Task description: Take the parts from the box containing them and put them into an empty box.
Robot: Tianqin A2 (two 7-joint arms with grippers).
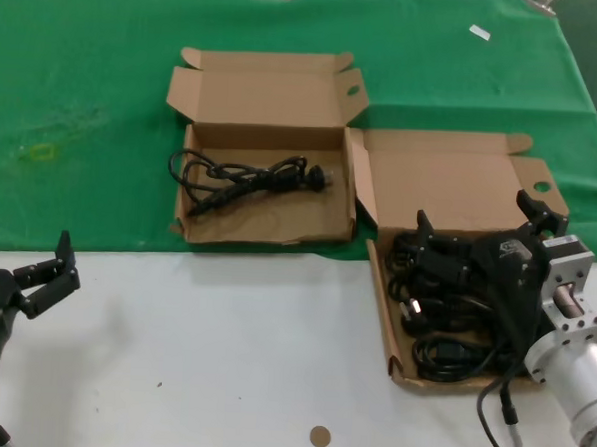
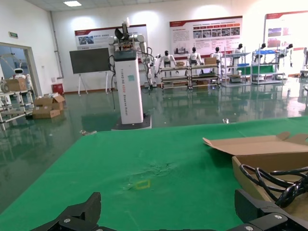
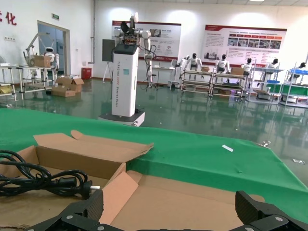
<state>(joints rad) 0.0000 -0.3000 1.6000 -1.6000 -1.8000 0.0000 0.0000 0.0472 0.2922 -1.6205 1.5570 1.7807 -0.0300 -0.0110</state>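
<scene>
Right gripper (image 1: 479, 225), fingers spread wide and empty, should descend squarely over one cord bundle (image 1: 453, 302) at lower right.

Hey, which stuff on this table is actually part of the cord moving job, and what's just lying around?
Part of the job:
- cords piled in the right box
- left box, holding one moved cord
- right gripper, open above the pile

Lying about:
- brown disc
- white scrap
- left gripper, idle

Right gripper (image 1: 475, 229) hides some parts (image 1: 444, 321).
</scene>
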